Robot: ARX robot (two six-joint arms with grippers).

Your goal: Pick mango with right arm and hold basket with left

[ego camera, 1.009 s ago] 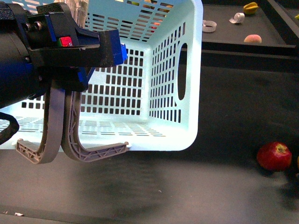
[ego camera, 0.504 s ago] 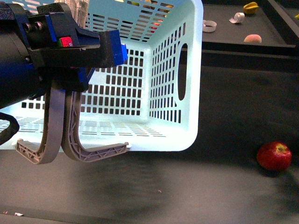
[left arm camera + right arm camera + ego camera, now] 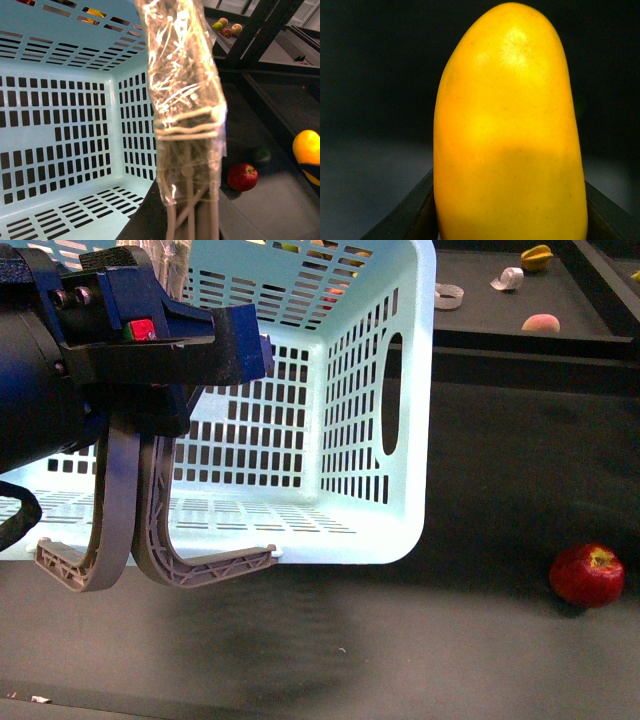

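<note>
Could drop the smooth mango [image 3: 507, 125], pinched near one end in the closed right gripper [image 3: 510, 225] right of the basket [image 3: 370, 390], or swing the basket hanging by its handles [image 3: 150, 530] from the clamped left gripper [image 3: 140, 425].

Front, left-wrist views share basket [image 3: 410, 510]

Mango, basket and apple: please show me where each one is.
mango [image 3: 507, 130]: right wrist view, middle of its yellow skin.
basket [image 3: 350, 440]: front view, slotted side wall.
apple [image 3: 587, 575]: front view, red front side.
</note>
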